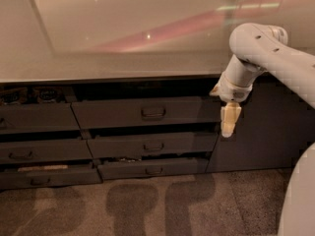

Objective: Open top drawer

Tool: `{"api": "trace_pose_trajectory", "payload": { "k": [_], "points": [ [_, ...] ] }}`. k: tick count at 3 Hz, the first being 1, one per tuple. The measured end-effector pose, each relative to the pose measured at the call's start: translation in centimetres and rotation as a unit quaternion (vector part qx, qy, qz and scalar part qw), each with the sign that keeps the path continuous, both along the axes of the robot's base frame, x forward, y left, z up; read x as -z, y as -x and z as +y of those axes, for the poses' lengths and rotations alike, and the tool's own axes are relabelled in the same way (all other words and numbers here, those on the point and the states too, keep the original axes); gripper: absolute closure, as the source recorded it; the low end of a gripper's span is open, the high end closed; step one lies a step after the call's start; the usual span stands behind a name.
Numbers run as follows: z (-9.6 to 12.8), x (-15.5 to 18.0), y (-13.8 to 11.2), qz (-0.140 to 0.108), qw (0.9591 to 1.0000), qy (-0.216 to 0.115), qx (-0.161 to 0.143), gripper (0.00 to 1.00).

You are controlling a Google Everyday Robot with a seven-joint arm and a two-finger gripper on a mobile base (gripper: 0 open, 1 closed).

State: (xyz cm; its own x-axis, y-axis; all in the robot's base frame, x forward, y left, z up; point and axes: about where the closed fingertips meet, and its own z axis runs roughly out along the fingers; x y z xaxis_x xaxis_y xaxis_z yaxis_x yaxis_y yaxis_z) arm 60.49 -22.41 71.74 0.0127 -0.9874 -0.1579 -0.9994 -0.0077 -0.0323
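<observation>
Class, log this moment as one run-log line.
top drawer: handle untouched | gripper: by its right end, pointing down

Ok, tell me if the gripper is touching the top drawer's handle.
Apart. The camera view shows the gripper hanging at the right end of the top drawer, bare front between it and the handle.

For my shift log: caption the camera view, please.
Gripper hangs at the right end of the top drawer, well right of its handle.

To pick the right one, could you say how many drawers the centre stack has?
3: the top drawer, a middle drawer below it, a bottom drawer lowest. More drawers stand left. The gripper hangs right of the top drawer.
</observation>
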Motion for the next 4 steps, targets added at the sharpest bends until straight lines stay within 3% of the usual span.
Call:
{"api": "trace_pose_trajectory", "payload": {
  "k": [1,2,3,4],
  "points": [
    [1.1,0.3,-0.1,0.005,0.9999,0.003,-0.012,0.0],
    [4.8,0.6,0.4,0.008,0.9985,0.025,-0.049,0.0],
    [4.8,0.6,0.4,0.008,0.9985,0.025,-0.049,0.0],
    [4.4,1.0,0.7,-0.015,0.9976,0.032,-0.06,0.0]
  ]
}}
